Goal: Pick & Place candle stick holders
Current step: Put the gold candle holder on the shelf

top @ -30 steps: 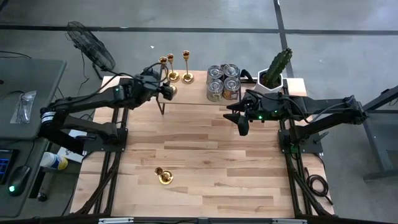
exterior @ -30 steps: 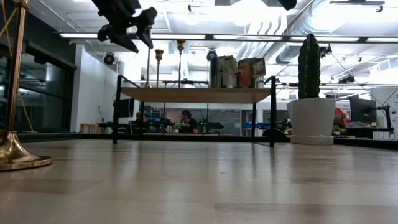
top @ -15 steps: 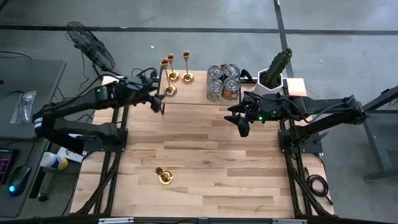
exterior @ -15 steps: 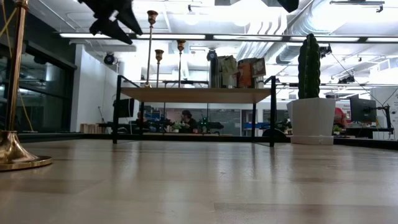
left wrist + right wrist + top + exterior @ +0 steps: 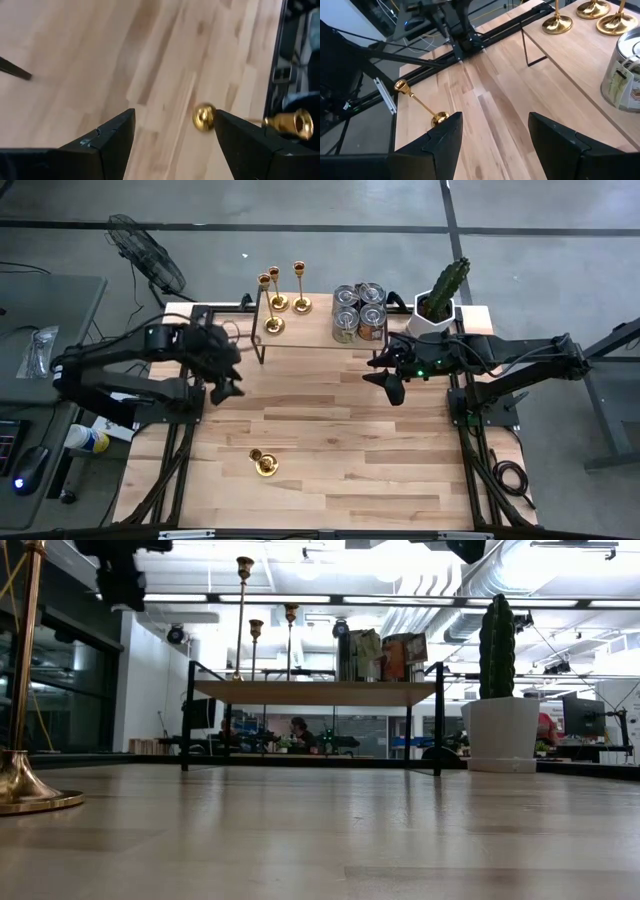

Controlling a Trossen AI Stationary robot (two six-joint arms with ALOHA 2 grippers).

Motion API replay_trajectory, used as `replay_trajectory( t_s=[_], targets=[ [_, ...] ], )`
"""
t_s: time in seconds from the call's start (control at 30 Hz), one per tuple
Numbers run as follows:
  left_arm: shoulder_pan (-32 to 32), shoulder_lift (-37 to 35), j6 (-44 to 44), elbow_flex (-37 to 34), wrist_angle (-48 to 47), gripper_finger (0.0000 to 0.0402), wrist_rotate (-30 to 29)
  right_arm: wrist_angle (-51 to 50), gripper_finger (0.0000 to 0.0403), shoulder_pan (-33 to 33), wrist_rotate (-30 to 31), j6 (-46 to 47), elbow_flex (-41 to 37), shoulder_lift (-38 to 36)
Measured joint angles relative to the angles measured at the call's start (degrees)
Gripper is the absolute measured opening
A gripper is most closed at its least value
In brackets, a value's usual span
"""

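Note:
Three gold candle stick holders stand upright on their round bases at the left end of a raised wooden shelf at the table's far edge. Another one stands on the table toward the near side; its base shows in the low view. My left gripper hangs open and empty in front of the shelf's left end, pointing steeply down at the table. My right gripper hangs open and empty in front of the shelf's right end.
Several silver-topped tin cans stand on the shelf's right half. A potted cactus stands at the table's far right corner. The shelf rests on thin black legs. Bare wood lies between the grippers and the near edge.
My left gripper has drawn back from the candle stick holder at the shelf's left end, going toward the table's near left, and has turned from nearly level to pointing steeply down. It has stayed open. That holder stands on the shelf where it was.

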Motion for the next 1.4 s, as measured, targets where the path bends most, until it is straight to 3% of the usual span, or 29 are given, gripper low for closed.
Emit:
replay_trajectory(
  t_s=[0.37, 0.63, 0.87, 1.27, 1.4],
  targets=[
    [-22.36, 0.0, -8.66, -1.09, -0.23, 0.0264, -12.13, -1.26, 0.0219, 0.0, -0.52, -0.16, 0.0, 0.0],
    [-36.07, 0.02, -18.43, -10.96, 1.58, 0.0264, -14.73, -3.38, 0.0219, 0.0, -1.52, 2.47, 0.0, 0.0],
    [-44.01, 0.04, -23.38, -16.77, 14.22, 0.0264, -14.95, -3.43, 0.0219, 1.06, -1.55, 0.81, 0.0, 0.0],
    [-49.17, 8.18, -13.88, -17.77, 24.43, 0.0264, -16.69, -3.43, 0.0219, 1.27, -3.15, -2.14, 0.0, 0.0],
    [-49.14, 13.5, -10.87, -17.77, 29.66, 0.0264, -21.26, -3.43, 0.0219, 1.27, -3.71, -3.08, 0.0, 0.0]
  ],
)
